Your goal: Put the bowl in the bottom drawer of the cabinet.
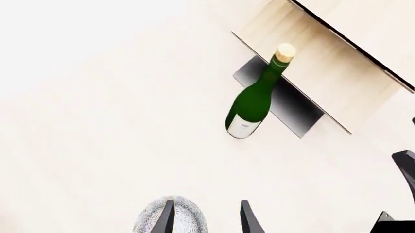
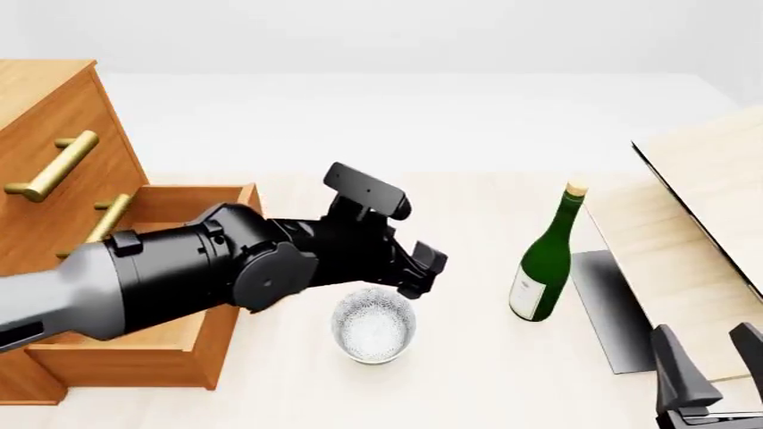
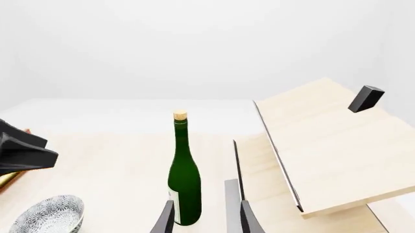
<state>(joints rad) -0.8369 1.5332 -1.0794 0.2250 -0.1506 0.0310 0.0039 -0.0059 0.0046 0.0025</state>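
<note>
The white speckled bowl (image 2: 373,327) stands on the table just right of the cabinet (image 2: 48,98). It also shows in the left wrist view (image 1: 184,218) and the right wrist view (image 3: 48,214). The bottom drawer (image 2: 120,362) is pulled out and I see nothing inside it. My left gripper (image 2: 412,273) hovers over the bowl's far rim, open; in its wrist view (image 1: 207,221) one finger (image 1: 167,218) overlaps the bowl, the other lies outside it. My right gripper (image 2: 709,357) is open and low at the near right, with nothing held (image 3: 204,218).
A green corked bottle (image 2: 542,264) stands upright right of the bowl. Beyond it, a pale wooden board (image 2: 703,214) leans on a dark stand (image 2: 608,308) at the right. Two upper drawers with brass handles (image 2: 54,165) are closed.
</note>
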